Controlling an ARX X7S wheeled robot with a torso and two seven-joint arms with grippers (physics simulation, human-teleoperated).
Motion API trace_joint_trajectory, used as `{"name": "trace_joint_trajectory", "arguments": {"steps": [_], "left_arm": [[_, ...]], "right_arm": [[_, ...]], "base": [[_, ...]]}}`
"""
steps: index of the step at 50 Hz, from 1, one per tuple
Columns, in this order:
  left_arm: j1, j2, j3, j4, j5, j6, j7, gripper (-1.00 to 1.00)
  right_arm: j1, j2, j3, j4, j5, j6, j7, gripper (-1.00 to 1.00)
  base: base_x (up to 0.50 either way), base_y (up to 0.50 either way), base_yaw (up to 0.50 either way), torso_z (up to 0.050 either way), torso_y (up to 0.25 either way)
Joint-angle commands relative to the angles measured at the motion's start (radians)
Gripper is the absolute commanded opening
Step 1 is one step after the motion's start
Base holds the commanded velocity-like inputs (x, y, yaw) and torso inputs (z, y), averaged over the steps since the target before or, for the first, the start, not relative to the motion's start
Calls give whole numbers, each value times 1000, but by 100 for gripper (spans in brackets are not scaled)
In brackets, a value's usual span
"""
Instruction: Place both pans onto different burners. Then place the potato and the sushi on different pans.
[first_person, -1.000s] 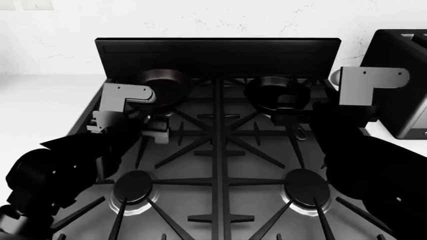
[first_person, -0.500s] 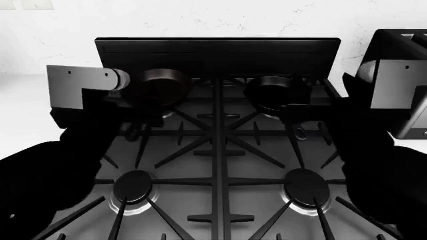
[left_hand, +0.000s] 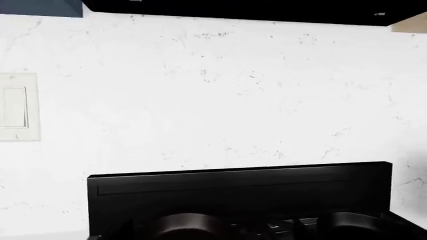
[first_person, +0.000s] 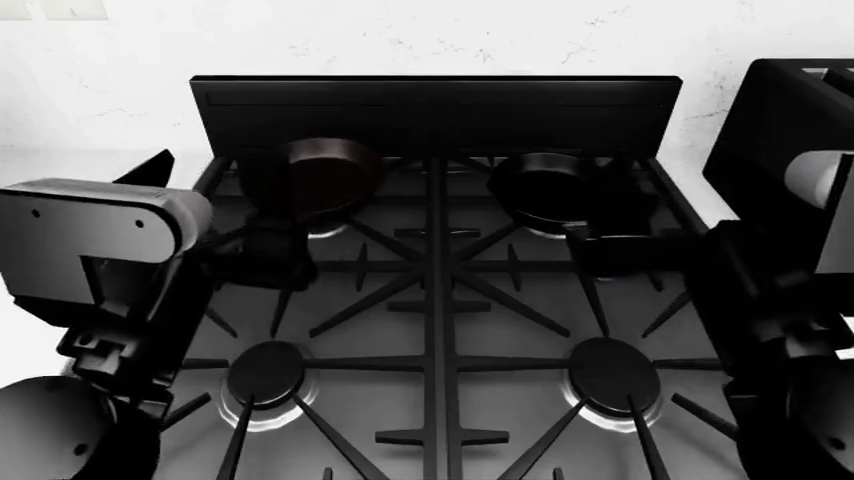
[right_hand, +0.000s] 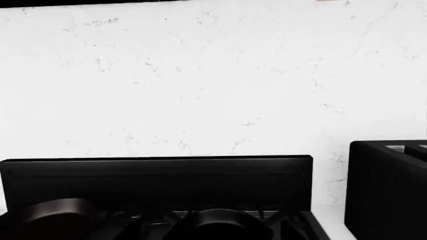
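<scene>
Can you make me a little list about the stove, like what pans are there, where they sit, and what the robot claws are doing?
Stove: four burners under black grates
Left pan: deeper pan on the back left burner
Right pan: skillet on the back right burner
Front left burner: bare
Front right burner: bare
Potato and sushi: not in view
Robot arms: left arm and right arm at the stove's sides
Claws: fingertips not visible, cannot tell open or shut
Right of stove: black box-shaped appliance
</scene>
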Motion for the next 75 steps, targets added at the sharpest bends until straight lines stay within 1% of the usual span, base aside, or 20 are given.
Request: {"name": "trace_joint_trajectory", "arguments": {"steps": [1,25,75], "left_arm": [[85,-8,-15,73,46,53,-8,100],[115,10,2,64,82,94,23,100],[140,37,21,39,134,149,45,100]], "right_arm": [[-58,13,37,-37,-1,-44,-1,100],[-79,12,49,-31,5,-63,3,100],[-126,5,62,-23,-23,-106,-31,100]], "base": [[0,0,0,0,0],[0,-102,0,0,0],[0,-152,0,0,0]]}}
